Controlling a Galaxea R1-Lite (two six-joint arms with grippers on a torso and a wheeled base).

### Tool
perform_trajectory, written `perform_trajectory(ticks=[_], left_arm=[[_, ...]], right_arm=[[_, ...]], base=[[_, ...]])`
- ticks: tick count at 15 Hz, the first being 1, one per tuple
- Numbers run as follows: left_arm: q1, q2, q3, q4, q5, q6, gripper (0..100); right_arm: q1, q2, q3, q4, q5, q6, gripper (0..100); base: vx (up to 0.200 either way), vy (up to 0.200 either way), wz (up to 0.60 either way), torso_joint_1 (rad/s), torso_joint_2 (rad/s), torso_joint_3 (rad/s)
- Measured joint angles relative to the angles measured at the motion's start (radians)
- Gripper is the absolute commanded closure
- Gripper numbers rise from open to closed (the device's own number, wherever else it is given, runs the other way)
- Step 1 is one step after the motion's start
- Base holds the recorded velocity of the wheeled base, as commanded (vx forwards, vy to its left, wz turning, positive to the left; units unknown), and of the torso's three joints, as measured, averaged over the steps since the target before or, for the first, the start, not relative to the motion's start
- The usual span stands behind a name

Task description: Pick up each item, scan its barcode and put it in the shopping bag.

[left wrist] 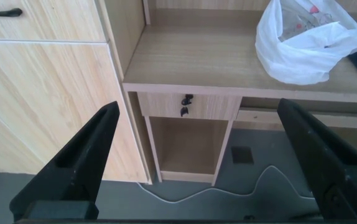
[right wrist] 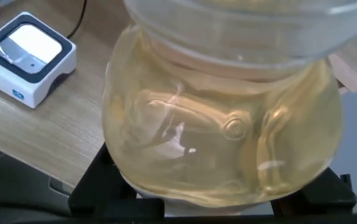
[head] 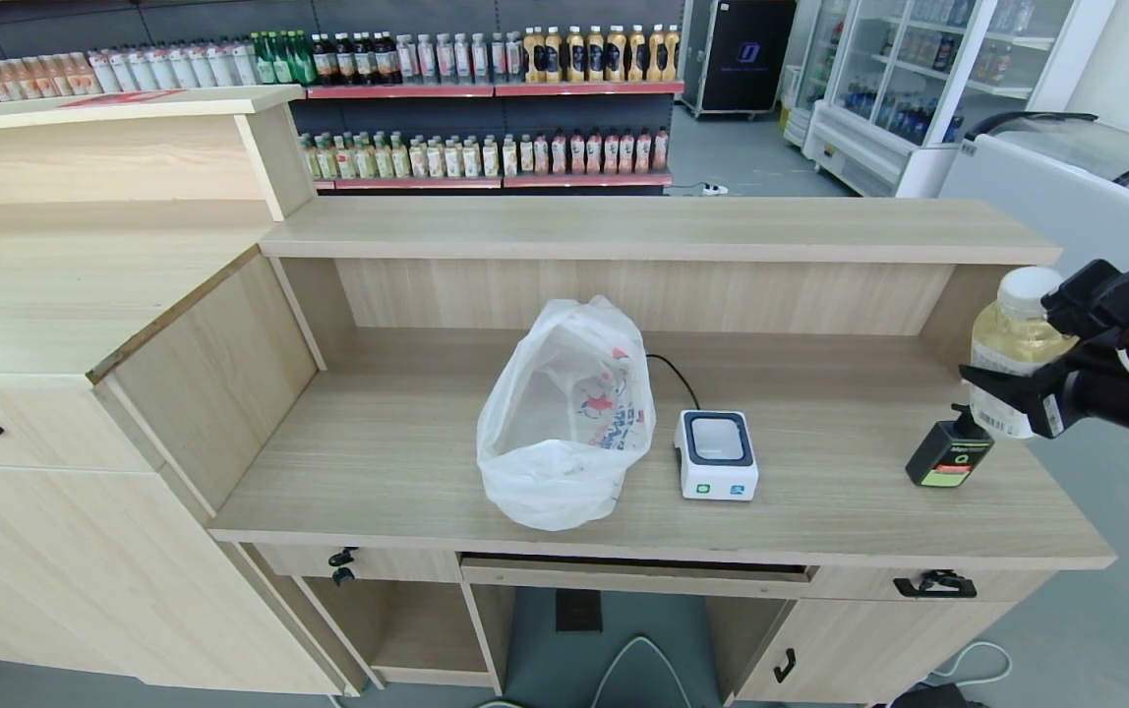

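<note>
Right gripper (head: 1012, 393) clamped on the white-capped bottle (head: 1015, 339) of yellow liquid, held above the right end of the counter (head: 820, 492), well apart from barcode scanner (head: 717, 454) and shopping bag (head: 564, 423); I see left gripper (left wrist: 198, 112) spread wide, low before the drawer (left wrist: 188, 107), in its wrist view
</note>
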Motion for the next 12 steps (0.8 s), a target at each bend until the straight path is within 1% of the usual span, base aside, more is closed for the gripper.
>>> perform_trajectory(ticks=[2,3,6,8,11,12], left_arm=[[-0.001,0.0,0.0,0.0,0.0,0.0,0],[-0.001,0.0,0.0,0.0,0.0,0.0,0],[-0.001,0.0,0.0,0.0,0.0,0.0,0],[0.001,0.0,0.0,0.0,0.0,0.0,0],[0.0,0.0,0.0,0.0,-0.001,0.0,0],[0.0,0.0,0.0,0.0,0.0,0.0,0]], right_arm=[[-0.003,0.013,0.003,-0.034,-0.009,-0.003,100],[0.009,0.027,-0.001,-0.09,-0.003,-0.004,100],[0.023,0.071,-0.016,-0.124,0.003,-0.013,100],[0.036,0.112,-0.017,-0.185,0.007,-0.042,100],[0.041,0.209,-0.038,-0.293,0.084,-0.06,100],[0.048,0.245,-0.057,-0.295,0.131,-0.076,100]], base=[[0.0,0.0,0.6,0.0,0.0,0.002],[0.0,0.0,0.6,0.002,0.0,0.002],[0.0,0.0,0.0,0.0,0.0,0.0],[0.0,0.0,0.0,0.0,0.0,0.0],[0.0,0.0,0.0,0.0,0.0,0.0],[0.0,0.0,0.0,0.0,0.0,0.0]])
